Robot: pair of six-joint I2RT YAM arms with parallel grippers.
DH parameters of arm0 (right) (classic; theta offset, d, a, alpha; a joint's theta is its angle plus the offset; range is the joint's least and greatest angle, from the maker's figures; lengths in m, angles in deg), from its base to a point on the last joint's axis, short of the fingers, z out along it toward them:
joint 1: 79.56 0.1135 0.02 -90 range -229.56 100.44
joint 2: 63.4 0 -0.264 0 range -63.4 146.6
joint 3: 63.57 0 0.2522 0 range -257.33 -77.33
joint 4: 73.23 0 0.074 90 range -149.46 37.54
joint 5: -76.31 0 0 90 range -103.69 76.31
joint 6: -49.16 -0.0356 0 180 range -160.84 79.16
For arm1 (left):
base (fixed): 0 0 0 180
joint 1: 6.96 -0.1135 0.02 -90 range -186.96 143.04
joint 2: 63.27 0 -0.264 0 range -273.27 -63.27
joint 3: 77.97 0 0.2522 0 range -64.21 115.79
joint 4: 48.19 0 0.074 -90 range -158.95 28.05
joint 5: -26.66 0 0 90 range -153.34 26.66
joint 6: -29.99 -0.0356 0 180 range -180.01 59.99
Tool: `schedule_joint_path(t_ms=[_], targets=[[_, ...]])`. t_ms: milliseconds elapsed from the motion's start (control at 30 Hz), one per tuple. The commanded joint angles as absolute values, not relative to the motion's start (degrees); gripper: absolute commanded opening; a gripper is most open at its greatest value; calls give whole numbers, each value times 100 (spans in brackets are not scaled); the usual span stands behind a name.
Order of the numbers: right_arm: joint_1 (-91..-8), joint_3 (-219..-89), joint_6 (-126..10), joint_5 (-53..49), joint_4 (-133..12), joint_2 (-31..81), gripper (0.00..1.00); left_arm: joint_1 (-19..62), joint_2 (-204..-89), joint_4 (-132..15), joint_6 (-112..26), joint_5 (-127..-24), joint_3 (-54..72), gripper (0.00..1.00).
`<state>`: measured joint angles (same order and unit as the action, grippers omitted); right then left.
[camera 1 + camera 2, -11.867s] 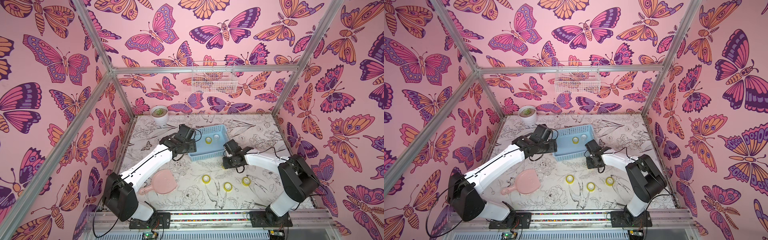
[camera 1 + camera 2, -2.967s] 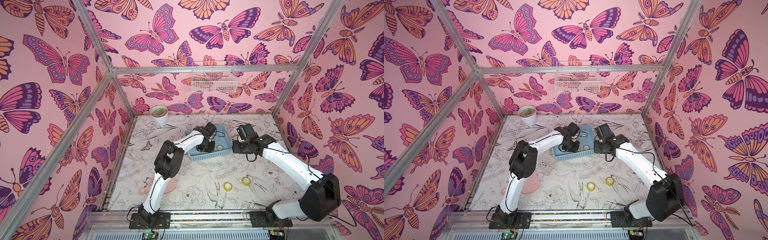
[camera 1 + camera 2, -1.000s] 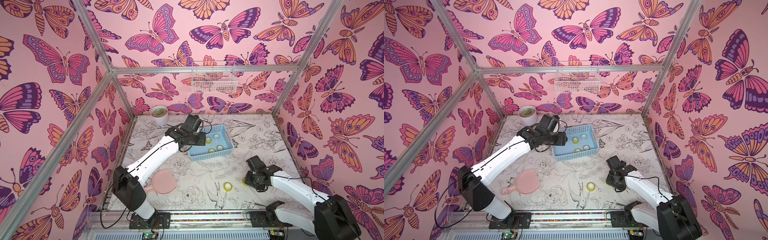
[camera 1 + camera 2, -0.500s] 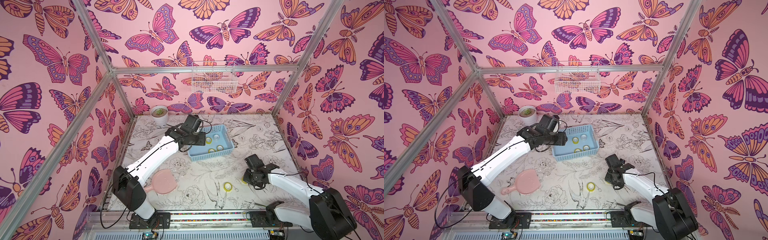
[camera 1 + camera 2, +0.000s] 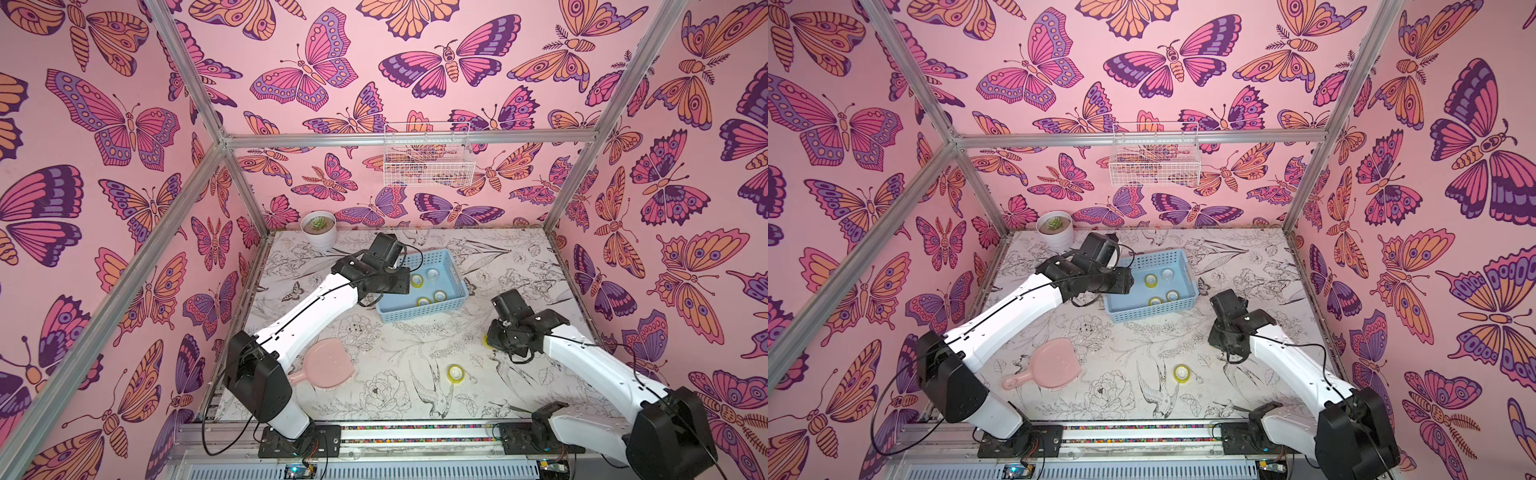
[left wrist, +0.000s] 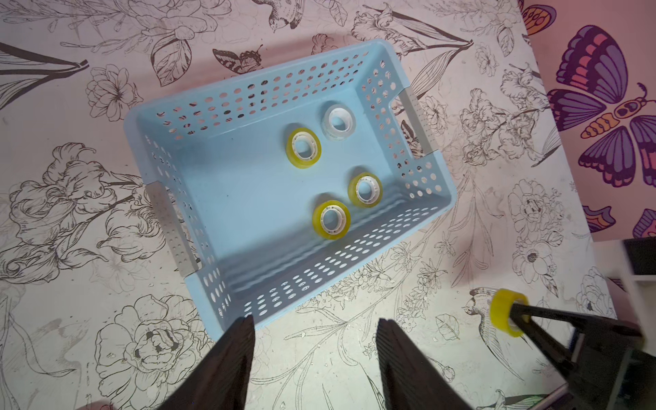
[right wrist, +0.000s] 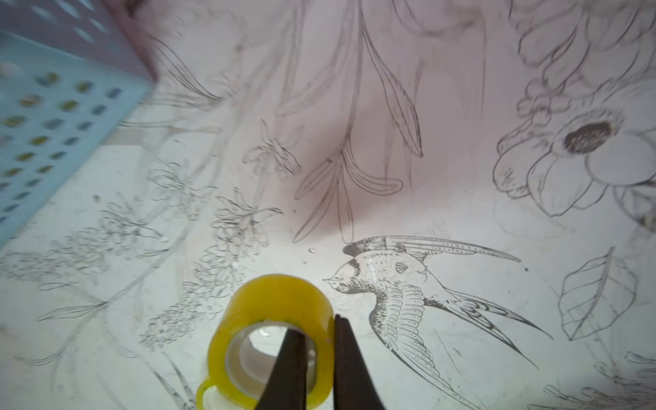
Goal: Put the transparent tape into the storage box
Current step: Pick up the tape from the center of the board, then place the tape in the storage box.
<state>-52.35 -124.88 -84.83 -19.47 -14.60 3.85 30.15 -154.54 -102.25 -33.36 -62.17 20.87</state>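
pink hand mirror point(image 5: 328, 368) flat on the flower-printed tabletop point(image 5: 415, 345); potted succulent point(image 5: 318, 228) in its far corner; white wire basket point(image 5: 428, 160) on the back wall point(image 5: 365, 174).

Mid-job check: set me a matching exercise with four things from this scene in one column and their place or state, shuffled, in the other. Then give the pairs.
Things:
1. colourless tape roll
2. pink hand mirror
3. left gripper
4. right gripper

Place or state:
A. shut on a yellow tape roll
B. inside the storage box
C. open, holding nothing
D. lying flat on the table

Pairs: 1-B, 2-D, 3-C, 4-A
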Motion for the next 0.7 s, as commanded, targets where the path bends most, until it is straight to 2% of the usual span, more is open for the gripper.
schedule_joint_path(t_ms=[0, 167, 433, 667], targets=[[-5135, -13225, -7986, -2143, -862, 486, 0, 2956, -15232, -10174, -3281, -6036, 1875, 61], [-4997, -14630, -7378, -2040, -655, 1282, 0, 2882, -15029, -10173, -3060, -5833, 1569, 61], [-4685, -16890, -6583, -1822, -739, 3377, 0, 2714, -14597, -10159, -2912, -5606, 1131, 61], [-4394, -18376, -6031, -1484, -1347, 4926, 0, 2559, -14155, -10167, -2733, -5454, 631, 61]])
